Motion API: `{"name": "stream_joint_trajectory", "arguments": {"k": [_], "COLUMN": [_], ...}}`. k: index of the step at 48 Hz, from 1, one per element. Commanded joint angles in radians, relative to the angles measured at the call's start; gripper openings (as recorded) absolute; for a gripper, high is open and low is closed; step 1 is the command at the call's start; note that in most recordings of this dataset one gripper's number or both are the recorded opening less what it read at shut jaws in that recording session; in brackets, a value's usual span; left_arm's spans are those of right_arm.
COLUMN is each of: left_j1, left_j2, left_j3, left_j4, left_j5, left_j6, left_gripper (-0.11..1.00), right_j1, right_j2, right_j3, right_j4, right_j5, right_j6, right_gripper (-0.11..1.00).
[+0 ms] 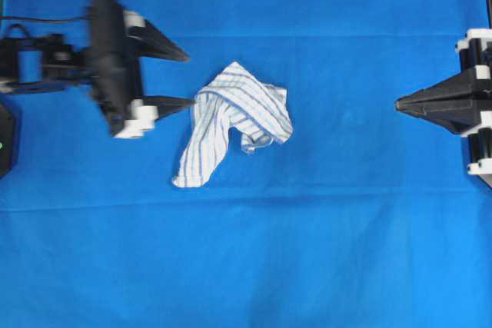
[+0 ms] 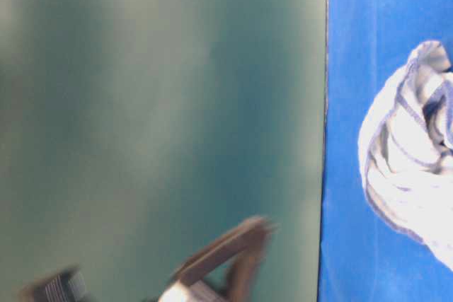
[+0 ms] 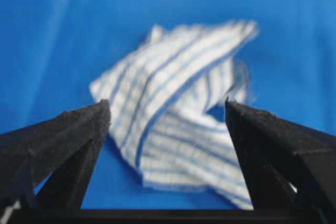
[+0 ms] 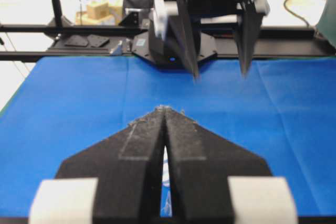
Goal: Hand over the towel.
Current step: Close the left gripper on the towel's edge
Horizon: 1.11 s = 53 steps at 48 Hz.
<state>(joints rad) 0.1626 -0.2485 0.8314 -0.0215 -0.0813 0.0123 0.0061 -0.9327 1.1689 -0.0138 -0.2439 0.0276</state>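
Blue worktop (image 1: 246, 266) carries your towel (image 1: 234, 120), crumpled. Left hand (image 1: 183, 78), released wide, faces the towel, ready to grasp it. Right hand (image 1: 400, 104), clenched empty, waits opposite.

Overhead looks straight down; both wrist views face towel (image 1: 234, 122), left close.

White blue-striped towel (image 1: 234, 117), blue cloth (image 1: 307, 251)

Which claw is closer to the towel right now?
Left. The left claw is open close to the towel, its fingertips still well above it. The right claw is shut, far across the table on the towel's other side.
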Motion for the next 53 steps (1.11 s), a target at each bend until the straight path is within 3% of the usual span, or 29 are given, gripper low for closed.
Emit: {"name": "stream_joint_trajectory", "arguments": {"k": [1, 13, 31, 35, 46, 48, 53], "left_j1": [0.012, -0.002, -0.025, -0.026, -0.031, -0.032, -0.031], "left_j2": [0.1, 0.327, 0.376, 0.374, 0.299, 0.268, 0.189], "left_j3": [-0.054, -0.11, -0.112, -0.114, -0.107, -0.107, -0.115], "left_j4": [-0.002, -0.002, -0.002, 0.0, 0.0, 0.0, 0.0], "left_j5": [0.005, -0.015, -0.021, -0.011, 0.018, 0.032, 0.075], "left_j6": [-0.002, -0.017, -0.008, 0.002, 0.003, 0.003, 0.003], "left_gripper": [0.93, 0.93, 0.9, 0.75, 0.13, 0.06, 0.05], "right_j1": [0.002, 0.002, 0.002, 0.0, 0.002, 0.002, 0.002], "right_j2": [0.017, 0.026, 0.037, 0.037, 0.037, 0.038, 0.037], "right_j3": [-0.021, -0.02, -0.018, -0.018, -0.018, -0.018, -0.02], "right_j4": [0.002, 0.005, 0.005, 0.005, 0.005, 0.005, 0.005], "right_j5": [-0.002, 0.006, 0.031, 0.031, 0.037, 0.04, 0.04], "right_j6": [0.003, 0.008, 0.009, 0.009, 0.011, 0.011, 0.011], "right_gripper": [0.0, 0.0, 0.0, 0.0, 0.0, 0.0, 0.0]}}
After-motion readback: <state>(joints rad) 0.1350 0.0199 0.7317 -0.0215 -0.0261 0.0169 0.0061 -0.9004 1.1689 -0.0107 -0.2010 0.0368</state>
